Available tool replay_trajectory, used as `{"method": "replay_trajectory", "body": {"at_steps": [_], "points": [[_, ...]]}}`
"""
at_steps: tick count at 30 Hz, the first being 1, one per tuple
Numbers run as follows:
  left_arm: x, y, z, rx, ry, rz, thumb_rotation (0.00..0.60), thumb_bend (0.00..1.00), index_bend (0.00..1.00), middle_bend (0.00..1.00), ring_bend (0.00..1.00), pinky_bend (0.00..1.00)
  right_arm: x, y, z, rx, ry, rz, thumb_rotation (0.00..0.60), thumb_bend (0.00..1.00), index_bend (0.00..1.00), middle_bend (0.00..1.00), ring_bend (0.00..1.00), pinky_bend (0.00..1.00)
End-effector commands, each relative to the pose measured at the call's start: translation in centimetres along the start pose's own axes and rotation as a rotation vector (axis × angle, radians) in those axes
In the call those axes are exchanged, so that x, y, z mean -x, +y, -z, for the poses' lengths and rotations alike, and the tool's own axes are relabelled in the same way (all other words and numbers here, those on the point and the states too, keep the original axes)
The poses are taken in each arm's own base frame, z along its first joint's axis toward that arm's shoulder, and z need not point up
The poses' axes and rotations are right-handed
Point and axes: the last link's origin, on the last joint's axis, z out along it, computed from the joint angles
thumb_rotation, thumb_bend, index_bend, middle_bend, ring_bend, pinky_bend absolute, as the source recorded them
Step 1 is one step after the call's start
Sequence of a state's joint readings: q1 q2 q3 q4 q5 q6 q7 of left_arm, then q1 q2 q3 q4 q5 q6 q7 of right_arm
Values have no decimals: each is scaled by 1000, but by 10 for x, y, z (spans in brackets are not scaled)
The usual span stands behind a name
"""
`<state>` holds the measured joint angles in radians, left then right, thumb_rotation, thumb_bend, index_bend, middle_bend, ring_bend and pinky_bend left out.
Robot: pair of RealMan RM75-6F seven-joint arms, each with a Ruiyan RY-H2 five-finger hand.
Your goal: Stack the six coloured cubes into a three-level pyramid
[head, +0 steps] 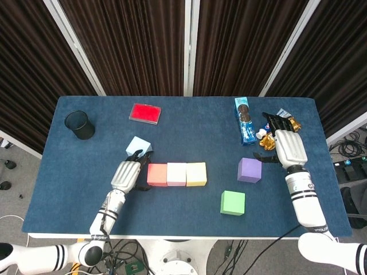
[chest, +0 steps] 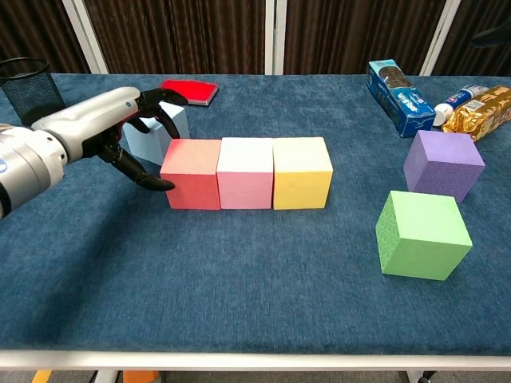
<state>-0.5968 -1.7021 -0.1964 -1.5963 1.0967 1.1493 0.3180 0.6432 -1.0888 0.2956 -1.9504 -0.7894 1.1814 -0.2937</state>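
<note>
Cubes red (chest: pixel 192 173), pink (chest: pixel 245 171) and yellow (chest: pixel 302 171) touch in one row running left to right across the blue table (chest: pixel 239 303). Light blue cube (chest: pixel 157 132) sits turned behind the red end, where the left hand (chest: pixel 112 128) curls loosely around it, fingers spread. Purple (chest: pixel 443 164) and green (chest: pixel 421 234) cubes lie apart, right. Right hand (head: pixel 287 144) hovers spread, holding nothing.

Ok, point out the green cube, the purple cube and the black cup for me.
green cube (chest: pixel 422 234), chest view, on its front face.
purple cube (chest: pixel 443 165), chest view, on its front face.
black cup (head: pixel 79 125), head view, on its mesh wall.
</note>
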Motion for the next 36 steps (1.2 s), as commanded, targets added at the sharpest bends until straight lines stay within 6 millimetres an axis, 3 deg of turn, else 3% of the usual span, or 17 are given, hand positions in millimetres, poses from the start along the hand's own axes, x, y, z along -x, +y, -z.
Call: {"method": "replay_trajectory", "body": {"at_steps": [1,16,36], "points": [[1,2,-2,7,3,8,600,90,107,303,42,205,1,1,-1,2,-1,1,600,79,0,82,0,0],[1,5,-8,6,32,33,600,128,128,402,49,199,1,6,-1,20,3,3,600,90,0,85,0,0],[4,1,-10,44,34,49,600,140,130,406,53,189,5,6,-2,23,-5,13,600,90,0,85,0,0]]}}
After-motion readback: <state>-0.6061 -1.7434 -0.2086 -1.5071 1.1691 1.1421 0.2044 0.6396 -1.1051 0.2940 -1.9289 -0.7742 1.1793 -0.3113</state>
